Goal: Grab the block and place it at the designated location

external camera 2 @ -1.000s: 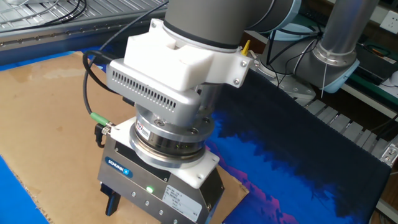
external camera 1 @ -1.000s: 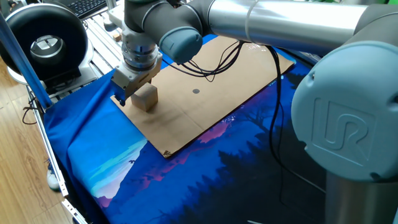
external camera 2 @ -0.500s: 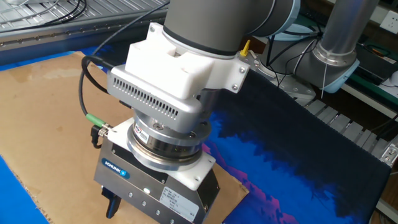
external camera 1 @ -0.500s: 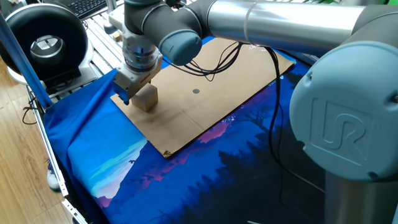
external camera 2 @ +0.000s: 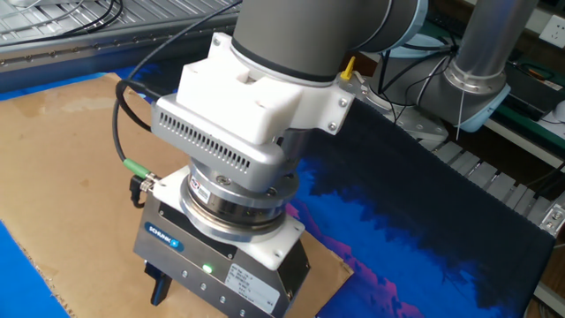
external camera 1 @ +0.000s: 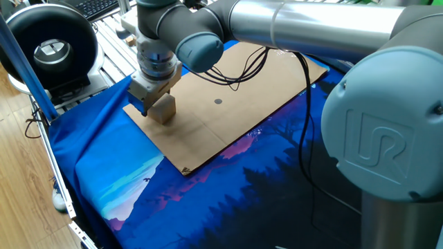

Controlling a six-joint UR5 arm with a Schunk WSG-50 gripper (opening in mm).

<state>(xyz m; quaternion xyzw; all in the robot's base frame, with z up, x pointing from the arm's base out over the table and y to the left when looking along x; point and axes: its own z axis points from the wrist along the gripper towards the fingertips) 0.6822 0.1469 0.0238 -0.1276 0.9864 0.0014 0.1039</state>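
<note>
The block (external camera 1: 165, 110), a plain tan wooden cube, sits on the near left corner of the brown board (external camera 1: 235, 124). My gripper (external camera 1: 149, 107) is low over the block's left side. One dark finger (external camera 1: 142, 108) stands just left of the cube; the other is hidden behind it. The jaws look open around the block. The dark grey dot (external camera 1: 218, 102) lies on the board to the right of the block, uncovered. In the other fixed view the gripper body (external camera 2: 216, 261) fills the frame, hiding the block; one finger (external camera 2: 159, 287) shows at the bottom edge.
The board (external camera 2: 53, 177) lies on a blue printed cloth (external camera 1: 228, 194). A black round device (external camera 1: 48, 45) and a keyboard (external camera 1: 97, 7) stand at the back left. My own arm's grey column (external camera 2: 481, 53) and cables stand at the side of the table.
My gripper has sunk a little and closed in on the block's left side. The block and the board have not moved.
</note>
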